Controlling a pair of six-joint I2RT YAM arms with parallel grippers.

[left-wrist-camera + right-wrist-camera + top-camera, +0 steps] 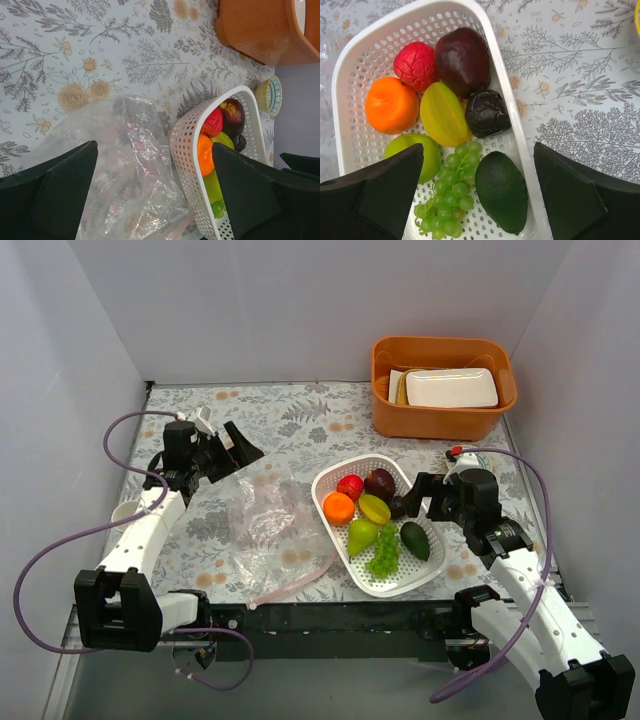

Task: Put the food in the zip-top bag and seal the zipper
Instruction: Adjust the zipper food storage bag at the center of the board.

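The food lies in a white perforated basket (322, 502): red apple (350, 486), maroon plum (380, 482), orange (338, 508), yellow-green fruit (374, 508), green pear (361, 535), grapes (384, 552) and avocado (415, 540). The clear zip-top bag (265, 525) lies crumpled and flat left of the basket, its pink zipper (295, 583) along the near edge. My left gripper (232, 448) is open and empty above the bag's far end (125, 170). My right gripper (412, 498) is open and empty over the basket's right rim, straddling the avocado (502, 190) and grapes (452, 195).
An orange bin (440, 420) holding white containers (450, 387) stands at the back right. A small yellow and teal cup (270, 95) sits beyond the basket. A dark wrinkled fruit (486, 113) lies beside the plum. White walls enclose the patterned table.
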